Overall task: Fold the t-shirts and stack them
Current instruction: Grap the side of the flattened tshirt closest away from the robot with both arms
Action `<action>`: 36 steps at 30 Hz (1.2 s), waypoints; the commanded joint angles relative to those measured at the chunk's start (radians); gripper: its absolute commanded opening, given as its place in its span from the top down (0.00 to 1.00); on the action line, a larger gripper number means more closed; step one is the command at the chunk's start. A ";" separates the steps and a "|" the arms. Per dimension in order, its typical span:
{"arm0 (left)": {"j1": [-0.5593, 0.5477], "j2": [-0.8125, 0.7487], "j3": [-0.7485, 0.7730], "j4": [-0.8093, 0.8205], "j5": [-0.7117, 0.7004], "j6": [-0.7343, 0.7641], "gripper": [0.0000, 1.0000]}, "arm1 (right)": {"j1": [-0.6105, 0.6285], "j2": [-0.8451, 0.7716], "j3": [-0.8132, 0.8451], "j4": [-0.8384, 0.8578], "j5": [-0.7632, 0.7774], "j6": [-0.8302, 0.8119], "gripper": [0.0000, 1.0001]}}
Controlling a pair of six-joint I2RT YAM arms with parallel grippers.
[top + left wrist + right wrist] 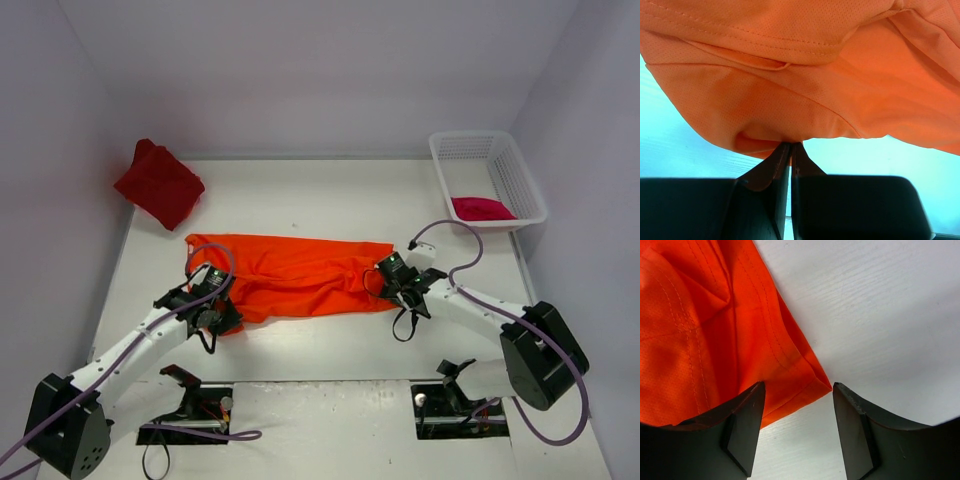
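Orange tee (290,275) lies spread mid table (330,345), light floppy mesh that'll prob sag & slip so best taken at hem corners: L gripper (790,150) clamped on near-left corner, R gripper (797,390) jaws apart w/ right-end corner between, not pinched yet.

Table (330,345): orange t-shirt (295,275), basket (522,188), perhaps red t-shirt (160,185)

T-shirt 1 (300,278) central, t-shirt 2 (160,185) rear-left, t-shirt 3 (482,209) in rear-right basket (521,186)
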 commanded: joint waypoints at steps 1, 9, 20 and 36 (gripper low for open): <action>0.009 -0.020 0.030 -0.021 -0.021 0.021 1.00 | 0.015 -0.005 -0.006 -0.006 0.008 0.027 0.47; 0.021 -0.028 0.037 -0.021 -0.018 0.027 1.00 | 0.052 0.011 -0.018 -0.006 0.012 0.057 0.51; 0.026 -0.043 0.041 -0.040 -0.025 0.033 1.00 | 0.086 0.023 -0.018 -0.006 0.015 0.083 0.78; 0.051 -0.058 0.116 -0.086 -0.048 0.074 1.00 | 0.098 0.011 0.049 -0.047 0.054 0.061 1.00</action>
